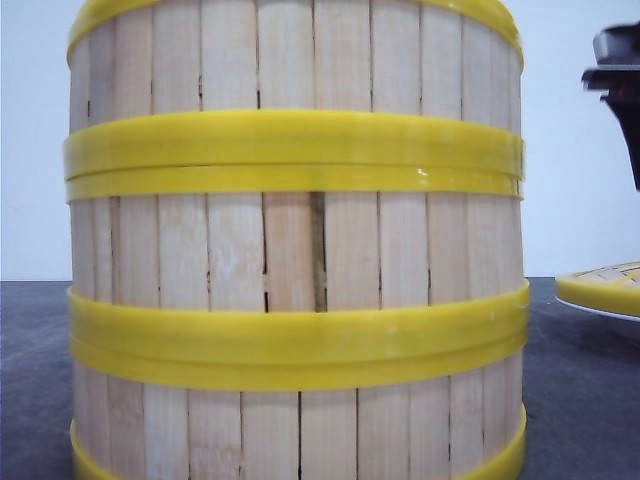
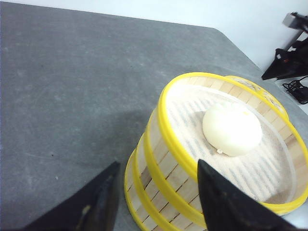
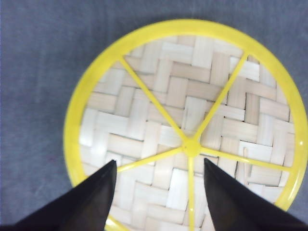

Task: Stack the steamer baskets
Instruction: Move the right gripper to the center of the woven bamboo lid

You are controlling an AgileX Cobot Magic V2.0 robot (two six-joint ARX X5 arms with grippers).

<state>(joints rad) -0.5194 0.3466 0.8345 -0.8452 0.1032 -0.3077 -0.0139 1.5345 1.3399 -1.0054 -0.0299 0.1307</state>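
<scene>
Since the steamer baskets (image 1: 295, 260) already stand three high at the tabletop's (image 2: 72, 86) near edge, a white bun (image 2: 232, 129) in the top one, I judge stacking done. My left hand (image 2: 156, 202) hangs spread beside them; farther off, my right hand (image 3: 159, 192) hovers spread over the woven lid (image 3: 187, 125).

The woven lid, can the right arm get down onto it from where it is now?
Probably yes. The right gripper hangs open directly above the woven lid, which lies flat on the table. Nothing shows between the fingers and the lid, so the way down looks free.
</scene>
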